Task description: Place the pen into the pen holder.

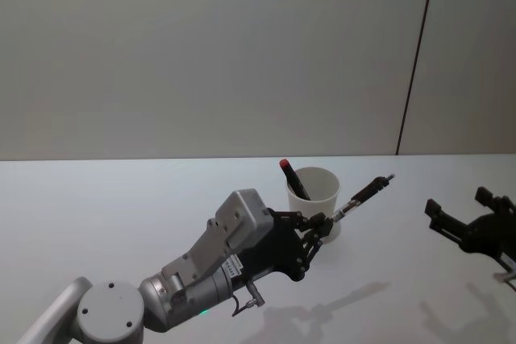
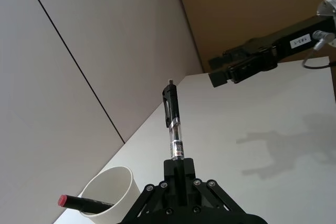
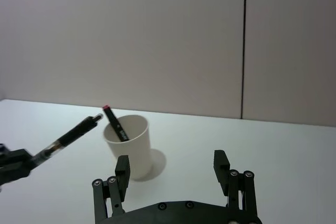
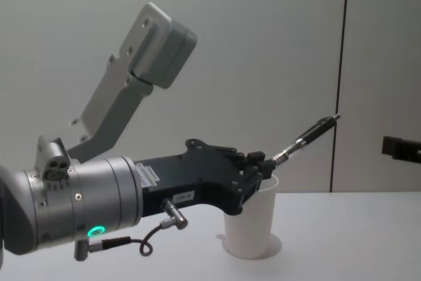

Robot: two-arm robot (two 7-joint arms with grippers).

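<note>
My left gripper (image 1: 325,223) (image 2: 179,164) (image 4: 266,161) is shut on the lower end of a black and clear pen (image 1: 364,192) (image 2: 174,124) (image 3: 67,138) (image 4: 308,135). It holds the pen in the air, slanted up and to the right, just in front of the pen holder. The pen holder, a white paper cup (image 1: 317,199) (image 2: 106,188) (image 3: 130,144) (image 4: 252,225), stands upright on the table with a red-capped black marker (image 1: 293,178) (image 2: 84,203) (image 3: 115,123) leaning inside. Off to the right, my right gripper (image 1: 461,224) (image 3: 172,173) (image 2: 239,66) hovers open with nothing in it.
The white table (image 1: 121,215) runs back to a plain grey wall (image 1: 201,54) with a dark vertical seam (image 1: 415,62). Shadows of the arms fall on the table in front of the cup.
</note>
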